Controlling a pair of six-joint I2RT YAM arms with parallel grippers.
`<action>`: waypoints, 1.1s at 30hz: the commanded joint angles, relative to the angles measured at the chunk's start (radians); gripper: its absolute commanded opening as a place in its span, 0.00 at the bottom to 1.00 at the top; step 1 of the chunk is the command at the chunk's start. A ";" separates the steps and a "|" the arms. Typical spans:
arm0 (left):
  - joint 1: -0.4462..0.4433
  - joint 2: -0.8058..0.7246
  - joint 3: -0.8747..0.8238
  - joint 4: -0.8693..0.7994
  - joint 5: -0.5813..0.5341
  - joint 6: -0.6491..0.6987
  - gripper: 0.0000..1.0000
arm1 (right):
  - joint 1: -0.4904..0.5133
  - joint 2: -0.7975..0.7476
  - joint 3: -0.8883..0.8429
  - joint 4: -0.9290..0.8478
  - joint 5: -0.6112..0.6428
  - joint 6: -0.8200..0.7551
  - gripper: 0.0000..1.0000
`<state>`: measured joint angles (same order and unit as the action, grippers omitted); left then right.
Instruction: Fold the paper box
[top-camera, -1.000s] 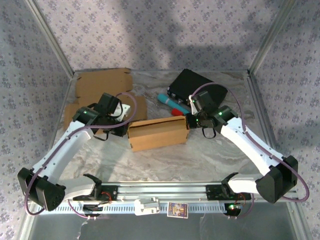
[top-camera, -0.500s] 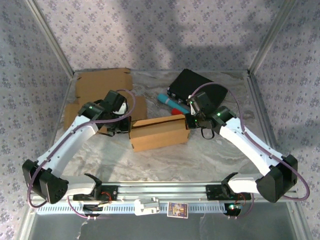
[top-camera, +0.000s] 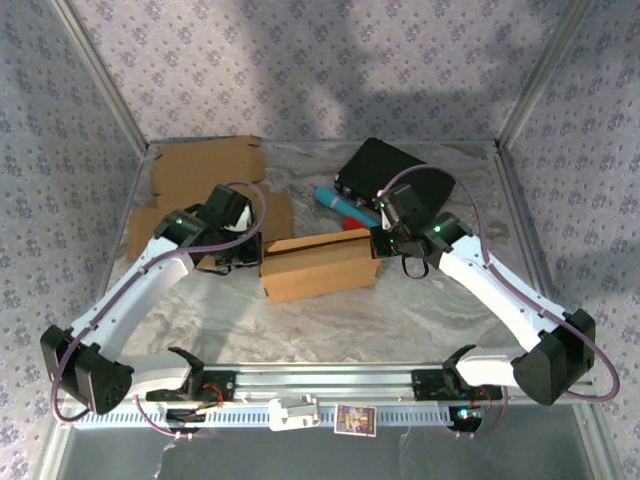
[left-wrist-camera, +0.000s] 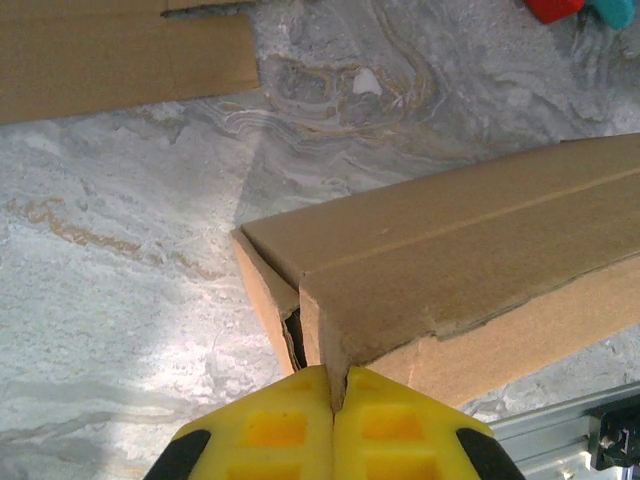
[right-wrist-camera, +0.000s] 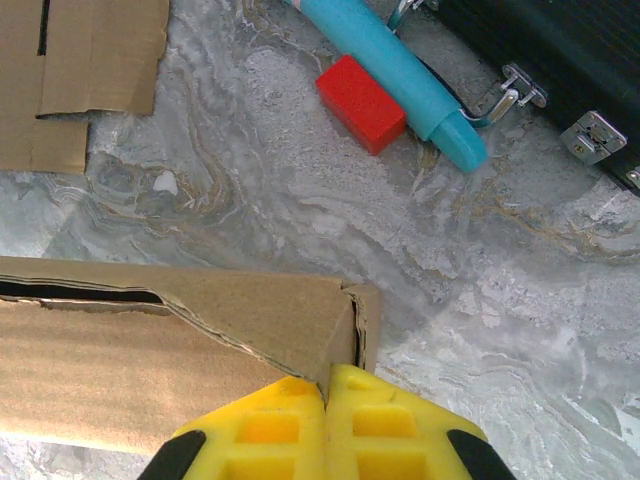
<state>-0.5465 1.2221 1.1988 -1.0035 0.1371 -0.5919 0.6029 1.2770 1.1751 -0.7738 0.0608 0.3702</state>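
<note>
- My left gripper (left-wrist-camera: 332, 405) is clenched, its yellow fingertips pressed together on a thin cardboard edge. The tips touch the left end of the paper box (top-camera: 318, 266).
- My right gripper (right-wrist-camera: 327, 392) is closed tight on thin cardboard too, its tips against the box's right end corner.
- The box lies lengthwise between my two hands, near the middle of the tabletop (top-camera: 420, 315), with a dark slit along its top.
- Beyond my right hand, a red block (right-wrist-camera: 360, 103) sits just beside a teal marker (right-wrist-camera: 385, 70).
- A black case (top-camera: 395, 175) lies toward the far right corner.
- Flat cardboard (top-camera: 205, 170) lies at the far left corner.
</note>
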 joint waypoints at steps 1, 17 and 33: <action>-0.019 -0.037 -0.059 0.088 0.040 0.015 0.00 | 0.014 0.001 -0.027 -0.026 -0.023 0.006 0.00; -0.035 -0.128 -0.220 0.205 -0.005 -0.005 0.00 | 0.011 -0.035 -0.091 0.012 -0.004 -0.008 0.00; -0.106 -0.223 -0.420 0.354 -0.076 0.052 0.00 | -0.018 -0.110 -0.224 0.100 0.006 -0.052 0.00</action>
<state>-0.6247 0.9813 0.8356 -0.5766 0.0486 -0.5438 0.5869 1.1461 0.9794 -0.5953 0.0868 0.3241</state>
